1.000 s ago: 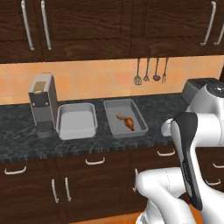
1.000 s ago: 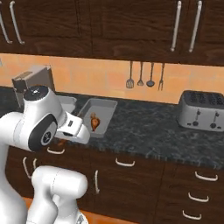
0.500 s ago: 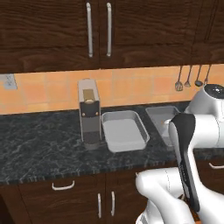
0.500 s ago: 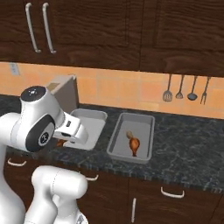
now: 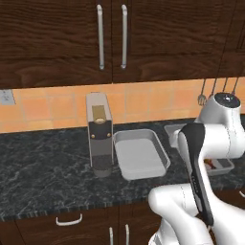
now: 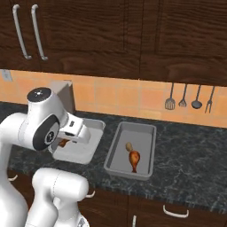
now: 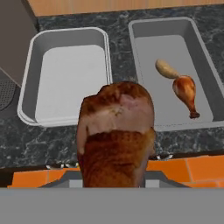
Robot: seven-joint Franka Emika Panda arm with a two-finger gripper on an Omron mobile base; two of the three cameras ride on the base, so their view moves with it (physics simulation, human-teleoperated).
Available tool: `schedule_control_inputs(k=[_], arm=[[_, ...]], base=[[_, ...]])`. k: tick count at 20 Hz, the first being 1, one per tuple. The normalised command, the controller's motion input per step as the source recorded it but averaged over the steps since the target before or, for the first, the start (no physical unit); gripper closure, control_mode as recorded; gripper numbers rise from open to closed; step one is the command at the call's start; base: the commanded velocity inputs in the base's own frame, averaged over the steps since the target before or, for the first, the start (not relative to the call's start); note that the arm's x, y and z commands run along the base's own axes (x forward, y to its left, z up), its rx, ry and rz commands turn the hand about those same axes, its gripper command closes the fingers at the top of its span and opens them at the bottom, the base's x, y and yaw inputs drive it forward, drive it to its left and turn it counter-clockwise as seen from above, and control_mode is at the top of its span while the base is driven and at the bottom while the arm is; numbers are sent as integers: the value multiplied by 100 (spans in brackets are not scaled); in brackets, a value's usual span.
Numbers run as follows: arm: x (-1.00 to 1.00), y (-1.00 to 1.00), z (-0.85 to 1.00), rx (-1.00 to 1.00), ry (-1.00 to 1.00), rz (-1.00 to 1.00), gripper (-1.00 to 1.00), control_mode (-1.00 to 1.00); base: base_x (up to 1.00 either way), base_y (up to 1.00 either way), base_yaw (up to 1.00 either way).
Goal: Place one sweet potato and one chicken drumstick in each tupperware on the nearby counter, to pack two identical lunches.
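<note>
My gripper [image 6: 66,140] is shut on a dark red-brown chicken drumstick [image 7: 116,135], held above the front edge of the counter [image 7: 109,146], in front of the gap between the two tupperware trays. The left tupperware [image 7: 26,87] has nothing in it. The right tupperware [image 7: 205,57] holds a tan sweet potato [image 7: 166,68] with a second chicken drumstick [image 7: 186,92] beside it. In the right base view my arm covers part of the left tupperware [image 6: 84,153]; the right tupperware [image 6: 150,146] shows the sweet potato [image 6: 129,146] and drumstick [image 6: 134,159].
A tall grey coffee machine [image 5: 99,134] stands just left of the empty tupperware [image 5: 165,158]. Cooking utensils [image 6: 184,98] hang on the orange tiled wall at the right. Dark wall cabinets hang above the counter [image 5: 43,177].
The base has driven left, so both trays have slid right in the base views. The drumstick stays in my gripper throughout.
</note>
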Motion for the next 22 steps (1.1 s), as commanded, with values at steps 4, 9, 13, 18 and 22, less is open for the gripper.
schedule_control_inputs(k=[4,9,13,18,22], arm=[[74,4,-74,25,-5,2,100,-100],[73,34,-48,6,-2,3,100,-100],[69,44,-24,-16,31,3,100,-100],[23,26,-56,-18,51,5,100,-100],[46,-4,-54,3,16,1,100,-100]], base=[[0,0,0],[0,0,0],[0,0,0],[0,0,0],[0,0,0]])
